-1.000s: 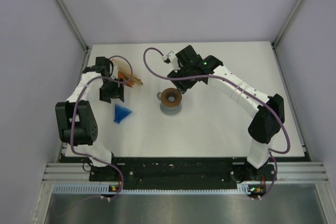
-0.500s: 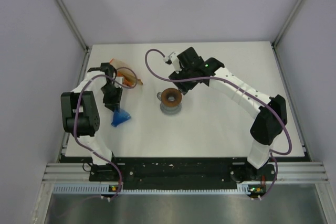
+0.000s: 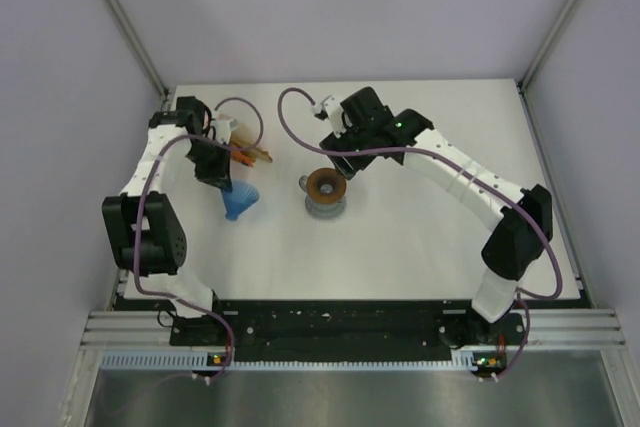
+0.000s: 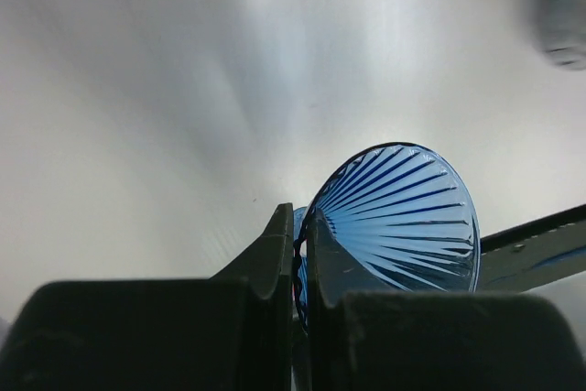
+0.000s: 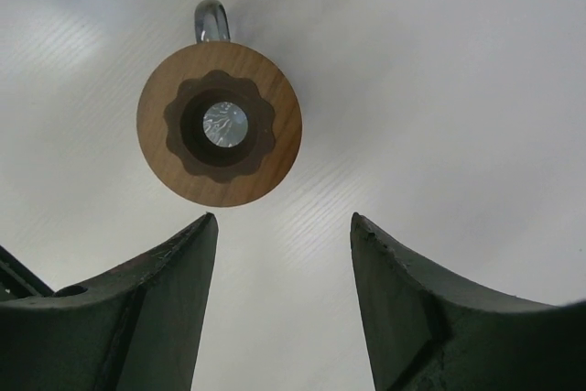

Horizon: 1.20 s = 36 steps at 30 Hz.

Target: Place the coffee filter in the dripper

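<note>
We found the left pincer (image 4: 298,231) clenched on the rim of the coffee filter, with one finger inside the blue cone and one outside. Its ribbed inside was turned toward the wrist camera. From above, the coffee filter was tilted at the left of the tabletop (image 3: 420,237), near the grey mug (image 3: 326,209) but apart from it. We could not tell whether it touched the surface. The right pincer (image 5: 284,226) was released, gripping nothing, above the brown ring (image 5: 220,124) on the mug. An orange packet (image 3: 250,154) lay just beyond the left pincer.
</note>
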Each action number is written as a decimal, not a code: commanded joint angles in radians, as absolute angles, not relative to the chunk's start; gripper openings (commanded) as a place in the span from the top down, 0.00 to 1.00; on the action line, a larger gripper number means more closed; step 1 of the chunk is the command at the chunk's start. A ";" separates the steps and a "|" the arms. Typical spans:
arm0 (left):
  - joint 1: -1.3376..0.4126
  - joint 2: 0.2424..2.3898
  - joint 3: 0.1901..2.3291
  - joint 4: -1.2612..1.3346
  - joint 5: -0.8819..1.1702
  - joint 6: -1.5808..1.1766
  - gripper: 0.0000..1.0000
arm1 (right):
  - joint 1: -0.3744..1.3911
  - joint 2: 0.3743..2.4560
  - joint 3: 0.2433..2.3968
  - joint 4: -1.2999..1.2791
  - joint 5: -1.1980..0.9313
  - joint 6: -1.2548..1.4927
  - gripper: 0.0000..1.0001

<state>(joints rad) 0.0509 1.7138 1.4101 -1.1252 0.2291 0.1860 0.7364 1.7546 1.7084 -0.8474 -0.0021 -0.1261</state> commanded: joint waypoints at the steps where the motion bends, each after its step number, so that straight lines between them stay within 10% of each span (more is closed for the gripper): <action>1: 0.032 1.597 1.593 -1.143 0.537 0.158 1.00 | 0.730 1.640 1.720 -0.744 -0.113 -0.072 0.40; 21: -0.268 1.529 1.669 -0.850 0.592 0.008 1.00 | 0.776 1.646 1.588 -0.368 -0.186 0.276 0.46; 31: -0.285 1.548 1.683 -0.805 0.630 -0.037 1.00 | 0.764 1.690 1.595 -0.380 -0.270 0.273 0.98; 34: -0.285 1.551 1.683 -0.802 0.649 -0.032 0.98 | 0.736 1.671 1.580 -0.385 -0.265 0.275 1.00; 36: -0.285 1.554 1.683 -0.798 0.663 -0.029 0.72 | 0.718 1.646 1.565 -0.385 -0.261 0.272 1.00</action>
